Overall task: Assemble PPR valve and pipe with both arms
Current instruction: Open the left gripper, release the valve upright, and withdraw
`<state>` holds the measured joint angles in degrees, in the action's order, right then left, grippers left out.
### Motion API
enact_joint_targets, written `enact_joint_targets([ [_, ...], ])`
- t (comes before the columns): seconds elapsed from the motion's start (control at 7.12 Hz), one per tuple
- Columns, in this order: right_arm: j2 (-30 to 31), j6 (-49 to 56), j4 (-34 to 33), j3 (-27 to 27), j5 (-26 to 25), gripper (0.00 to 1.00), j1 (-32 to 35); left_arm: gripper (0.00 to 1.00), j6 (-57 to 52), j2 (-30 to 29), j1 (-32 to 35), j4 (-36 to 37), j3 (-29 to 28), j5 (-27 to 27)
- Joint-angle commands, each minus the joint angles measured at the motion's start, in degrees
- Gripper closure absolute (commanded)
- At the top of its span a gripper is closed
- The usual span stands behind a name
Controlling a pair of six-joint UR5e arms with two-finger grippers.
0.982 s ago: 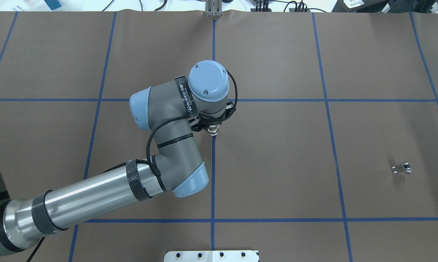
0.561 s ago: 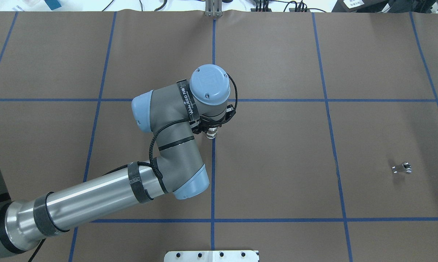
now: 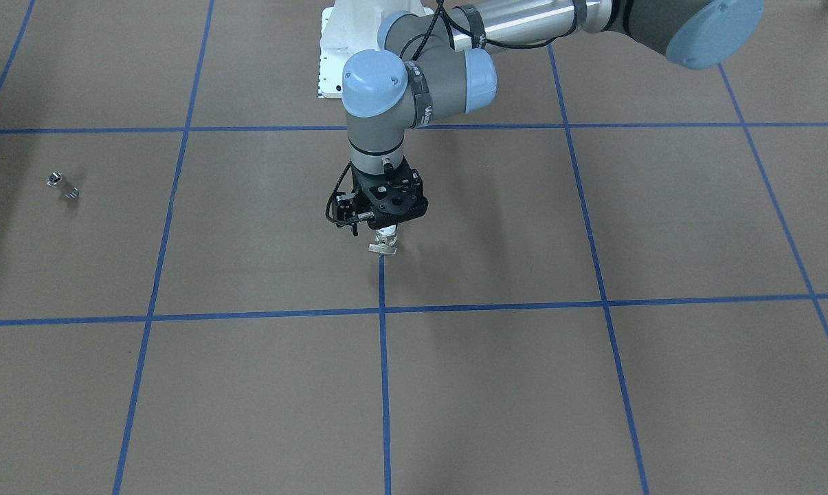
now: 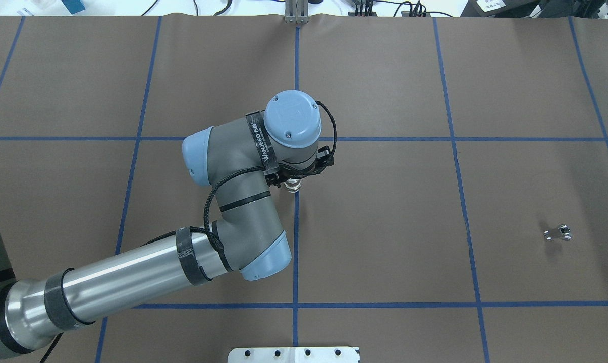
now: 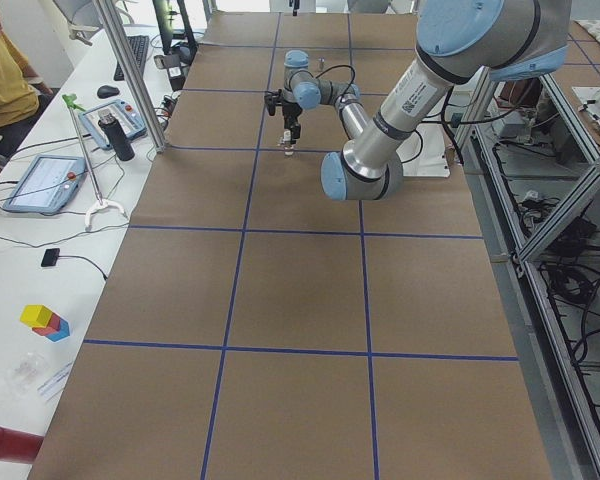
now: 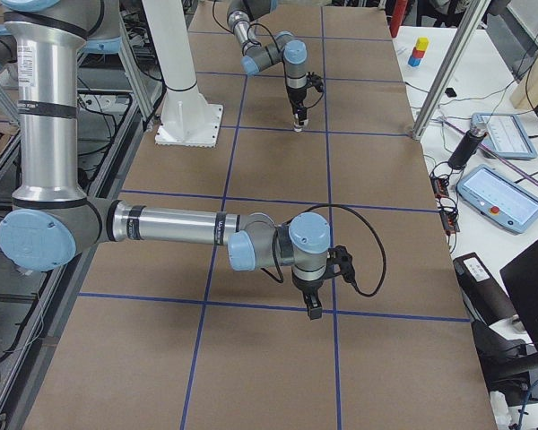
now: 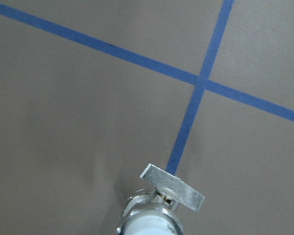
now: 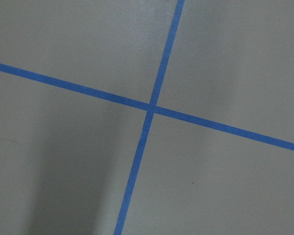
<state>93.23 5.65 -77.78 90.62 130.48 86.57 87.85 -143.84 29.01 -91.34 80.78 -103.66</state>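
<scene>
My left gripper is letting go of a small metal valve with a flat handle that stands on the brown table, over the central blue tape line. In the overhead view my wrist hides most of the gripper and only the valve's tip shows. The left wrist view shows the valve from above, handle outward. A small metal fitting lies alone on my right side of the table; it also shows in the front view. My right gripper shows only in the right side view, hovering over a tape crossing; it is open.
The white bolted pedestal stands at the table's near edge. Blue tape lines divide the brown table cover. Operator desks with tablets and a frame post line the far side. A person sits at one desk.
My left wrist has hardly moved, and its gripper is opening to let go of the valve. The metal fitting has not moved.
</scene>
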Motion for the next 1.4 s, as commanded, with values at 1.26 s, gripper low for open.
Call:
enact_joint_targets([
  [1.26, -0.7, -25.4, -1.2, 20.3, 0.4, 0.0, -14.7, 0.0, -91.2, 41.3, 49.5, 17.9, 30.4, -20.2],
])
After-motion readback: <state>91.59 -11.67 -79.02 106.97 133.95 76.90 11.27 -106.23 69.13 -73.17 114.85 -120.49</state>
